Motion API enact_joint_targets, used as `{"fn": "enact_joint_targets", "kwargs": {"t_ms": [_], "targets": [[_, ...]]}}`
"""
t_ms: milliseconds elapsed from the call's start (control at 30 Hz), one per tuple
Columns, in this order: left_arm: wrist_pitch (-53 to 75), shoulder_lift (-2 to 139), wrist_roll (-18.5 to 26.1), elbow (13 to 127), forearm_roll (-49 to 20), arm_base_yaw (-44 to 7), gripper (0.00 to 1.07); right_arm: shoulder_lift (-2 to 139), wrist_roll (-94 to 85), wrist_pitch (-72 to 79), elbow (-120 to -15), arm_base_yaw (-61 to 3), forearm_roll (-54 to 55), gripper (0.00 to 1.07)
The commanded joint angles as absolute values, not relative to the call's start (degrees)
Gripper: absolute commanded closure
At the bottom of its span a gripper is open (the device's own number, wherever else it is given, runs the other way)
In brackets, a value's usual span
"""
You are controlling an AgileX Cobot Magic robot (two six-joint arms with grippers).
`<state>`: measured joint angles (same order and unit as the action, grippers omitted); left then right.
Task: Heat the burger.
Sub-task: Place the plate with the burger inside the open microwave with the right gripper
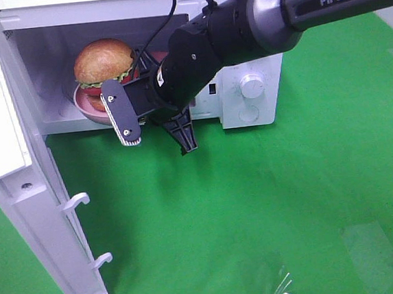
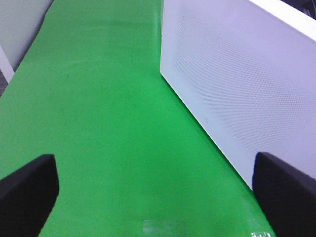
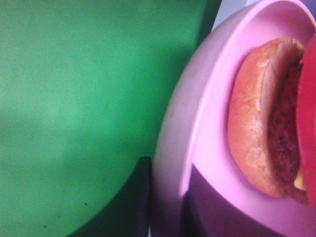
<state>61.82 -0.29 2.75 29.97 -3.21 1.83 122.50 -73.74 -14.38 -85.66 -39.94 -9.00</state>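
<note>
The burger (image 1: 103,62), a golden-brown bun over red and green filling, sits on a pink plate (image 1: 82,102) just inside the open microwave (image 1: 41,99). My right arm reaches across from the upper right, and my right gripper (image 1: 113,102) is at the plate's front rim. In the right wrist view the plate (image 3: 202,148) and the burger (image 3: 256,123) fill the right side, and the right gripper (image 3: 165,207) is shut on the plate's rim, one dark finger (image 3: 140,197) outside it. My left gripper (image 2: 158,197) is open over green cloth, holding nothing.
The microwave door (image 1: 21,183) stands swung wide open at the left, its latch hooks (image 1: 77,199) facing out; the left wrist view shows its white outer face (image 2: 237,89). A control knob (image 1: 251,85) is on the right panel. Green cloth (image 1: 270,202) covers the table.
</note>
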Motion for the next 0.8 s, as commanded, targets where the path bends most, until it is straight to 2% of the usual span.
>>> {"fn": "enact_joint_targets", "kwargs": {"t_ms": [33,800], "targets": [[61.25,-0.57,2.64,29.79,-3.15,1.89,0.07,119.86,-73.97,-10.60,-84.68,-39.99,-8.82,1.07],[61.25,-0.57,2.64,29.79,-3.15,1.89,0.07,107.49,-74.03,-4.47,-66.86,-40.22,-5.84,1.07]]}}
